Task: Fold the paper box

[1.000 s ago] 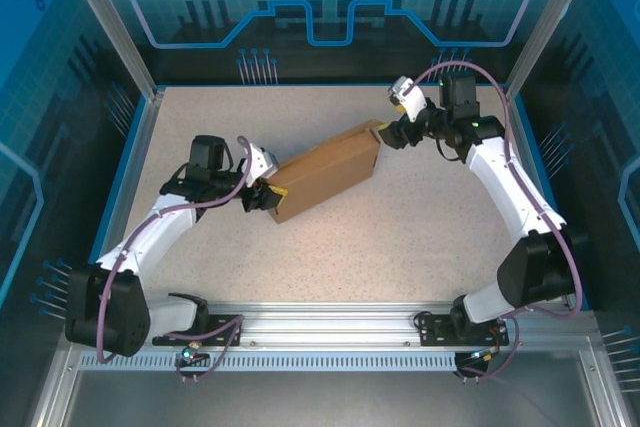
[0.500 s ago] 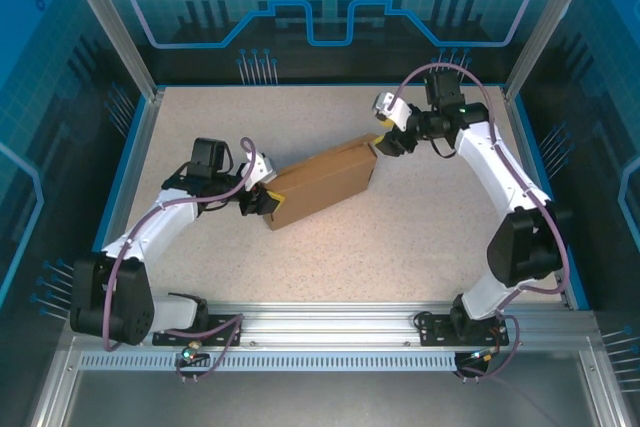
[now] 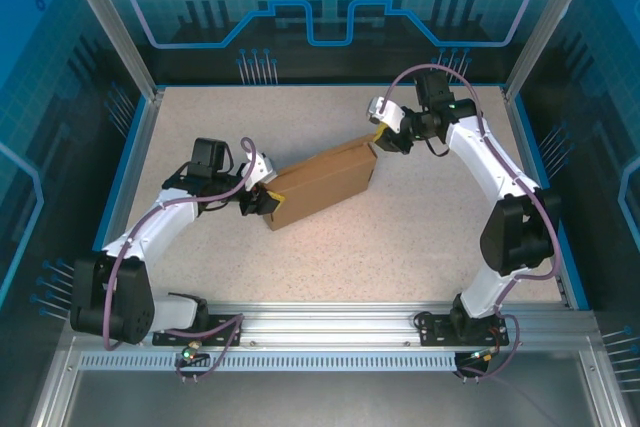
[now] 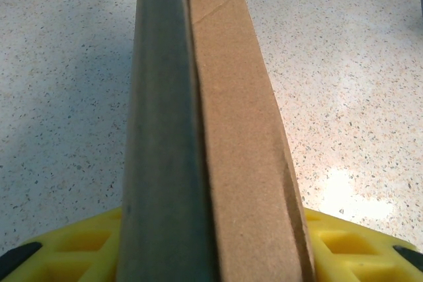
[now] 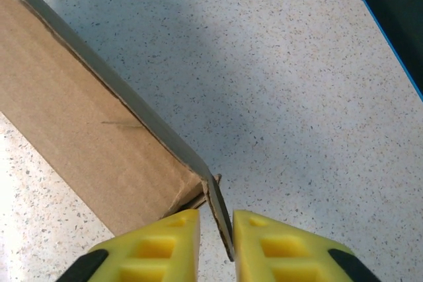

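- The paper box (image 3: 320,183) lies slantwise on the tabletop (image 3: 400,237), near the middle, with its left end nearer the front and its right end farther back.
- The left fingers (image 3: 266,197) are at the box's left end, one on each side.
- The right fingers (image 3: 381,137) are at its far right corner, with a thin flap edge between them.

Both arms reach inward, elbows out. The left hand (image 3: 266,199) clamps one end of the paper box (image 3: 322,182). The right hand (image 5: 216,219) is closing on its corner flap.
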Robot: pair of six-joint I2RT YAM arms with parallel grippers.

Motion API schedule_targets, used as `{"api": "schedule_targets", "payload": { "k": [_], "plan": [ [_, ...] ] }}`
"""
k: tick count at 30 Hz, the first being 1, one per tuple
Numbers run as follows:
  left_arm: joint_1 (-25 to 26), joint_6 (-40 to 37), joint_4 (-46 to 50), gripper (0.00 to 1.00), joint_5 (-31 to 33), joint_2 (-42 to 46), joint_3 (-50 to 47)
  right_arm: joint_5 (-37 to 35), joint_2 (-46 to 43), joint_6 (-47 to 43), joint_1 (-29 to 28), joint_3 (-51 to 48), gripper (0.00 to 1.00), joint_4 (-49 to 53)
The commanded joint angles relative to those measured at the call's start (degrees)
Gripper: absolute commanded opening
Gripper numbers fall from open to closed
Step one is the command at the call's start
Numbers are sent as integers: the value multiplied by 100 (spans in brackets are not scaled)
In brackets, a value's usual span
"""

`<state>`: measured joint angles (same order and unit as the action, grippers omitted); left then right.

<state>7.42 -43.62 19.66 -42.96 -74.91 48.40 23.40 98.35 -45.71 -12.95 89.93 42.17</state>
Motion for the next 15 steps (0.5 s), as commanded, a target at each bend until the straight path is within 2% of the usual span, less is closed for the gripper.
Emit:
{"api": "schedule_targets", "payload": {
  "k": [1, 8, 15],
  "plan": [
    [-56, -52, -227, 44, -309, -6, 223, 104, 67, 250, -142, 278, 15, 226],
    [-56, 37, -354, 44, -91, -32, 170, -457, 41, 1254, -382, 272, 6, 282],
    [-50, 116, -420, 44, -20, -67, 161, -1179, 12, 2397, -692, 211, 4, 277]
  ]
}}
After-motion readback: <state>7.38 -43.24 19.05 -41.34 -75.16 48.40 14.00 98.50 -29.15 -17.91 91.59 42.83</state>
